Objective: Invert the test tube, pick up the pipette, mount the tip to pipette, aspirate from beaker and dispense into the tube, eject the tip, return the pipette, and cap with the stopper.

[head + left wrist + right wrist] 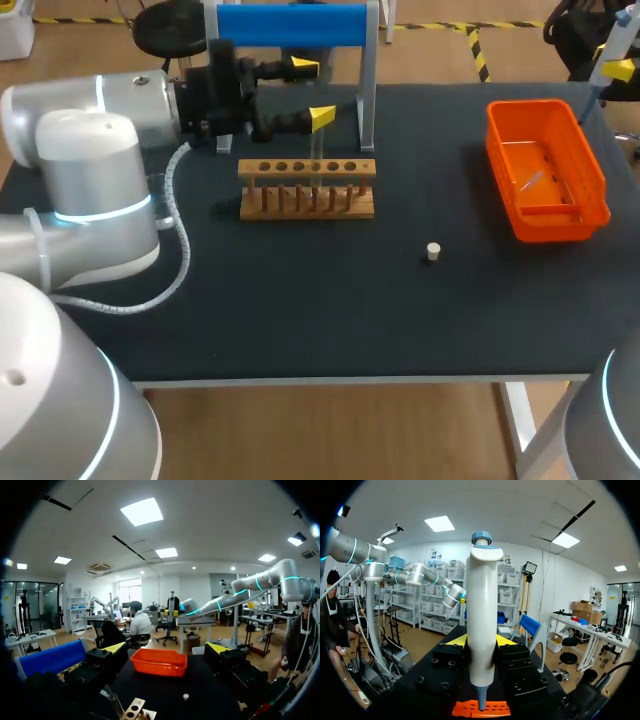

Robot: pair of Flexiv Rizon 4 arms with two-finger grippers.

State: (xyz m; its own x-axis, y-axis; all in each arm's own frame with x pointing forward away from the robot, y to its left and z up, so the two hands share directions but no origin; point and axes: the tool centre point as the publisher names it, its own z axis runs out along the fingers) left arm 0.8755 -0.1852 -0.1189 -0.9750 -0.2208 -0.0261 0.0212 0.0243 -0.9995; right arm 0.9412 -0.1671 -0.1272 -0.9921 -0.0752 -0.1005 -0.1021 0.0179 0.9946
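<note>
Holding the pipette: early steps done, liquid handling still ahead

The pipette is gripped upright between the right fingers, which are closed on its white body from both sides. Its bare nozzle is held over the orange tray, at the far right of the bench. The pick-up step is therefore judged complete. No tip is seen on the nozzle, so mounting appears to be the step in hand. Something clear lies in the tray, but it cannot be said whether it is a tip.

The left fingers are spread open and grip nothing. Just below and ahead of them stands the wooden rack, in which the clear test tube can be faintly made out, standing upright. From the open fingers so near it, the inverting step is judged done, though which end of the tube is up cannot be told.

The stopper lies alone on the bench, well apart from both pairs of fingers, between the rack and the tray; capping is not yet done. No beaker can be made out in any view. Still left, as judged: mounting the tip, aspirating, dispensing into the tube, ejecting the tip, returning the pipette and capping.
</note>
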